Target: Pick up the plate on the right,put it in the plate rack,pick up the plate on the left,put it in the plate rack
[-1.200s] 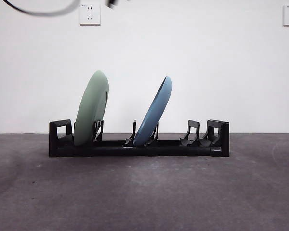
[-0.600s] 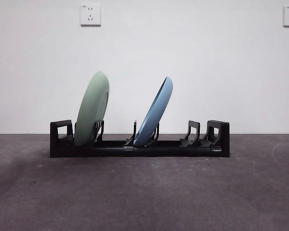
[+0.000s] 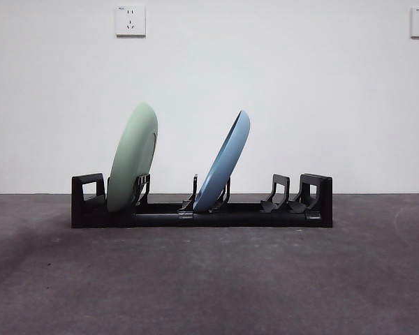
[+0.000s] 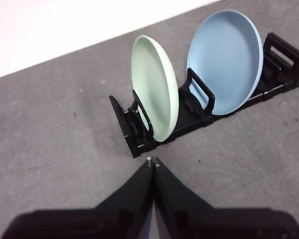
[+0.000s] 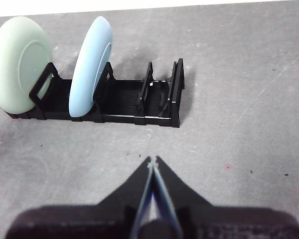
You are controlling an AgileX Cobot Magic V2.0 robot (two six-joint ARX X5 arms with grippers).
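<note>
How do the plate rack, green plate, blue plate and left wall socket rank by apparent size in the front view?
1. plate rack, longest.
2. green plate and blue plate: alike, seen edge-on, so unranked.
3. wall socket, smallest, though farther away.

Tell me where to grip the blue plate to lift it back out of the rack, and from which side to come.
Grip the blue plate by its top rim, coming down from above. It stands on edge in the plate rack, leaning toward the rack's empty end, so the upper rim is free while prongs flank its lower part. Set the gripper's jaws across the thin rim and tilt them to match the lean. The green plate stands clear of it.
</note>
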